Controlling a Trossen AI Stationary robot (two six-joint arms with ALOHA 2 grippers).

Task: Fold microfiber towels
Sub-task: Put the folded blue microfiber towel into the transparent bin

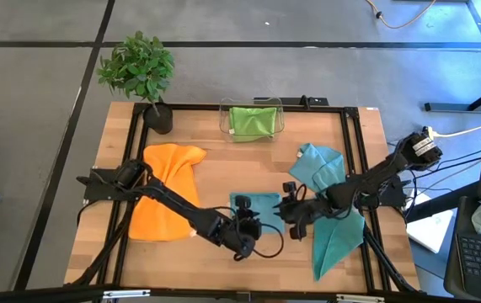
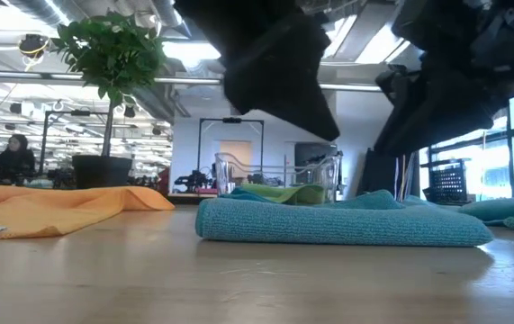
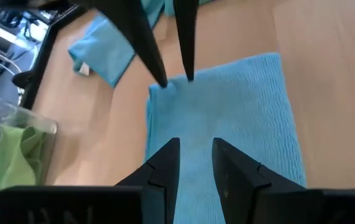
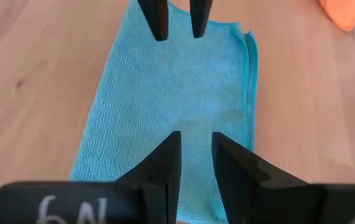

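Folded teal towel [image 1: 255,204] lies flat on the counter [image 1: 223,177], directly under and between both hands. Left hand [image 3: 193,163] and right hand [image 4: 194,157] hover at opposite ends, fingers slightly parted, holding nothing. Judgement: light, limp, grippy microfiber with no stiffness, so it'll sag. Pinch through all layers at the edge corners, not mid-panel.

Grey floor [image 1: 38,126] (crossed by dark seams) surrounds the wooden table [image 1: 223,172]. Beyond: ceiling lights [image 2: 369,40], windows [image 2: 500,162], a seated person [image 2: 13,155].
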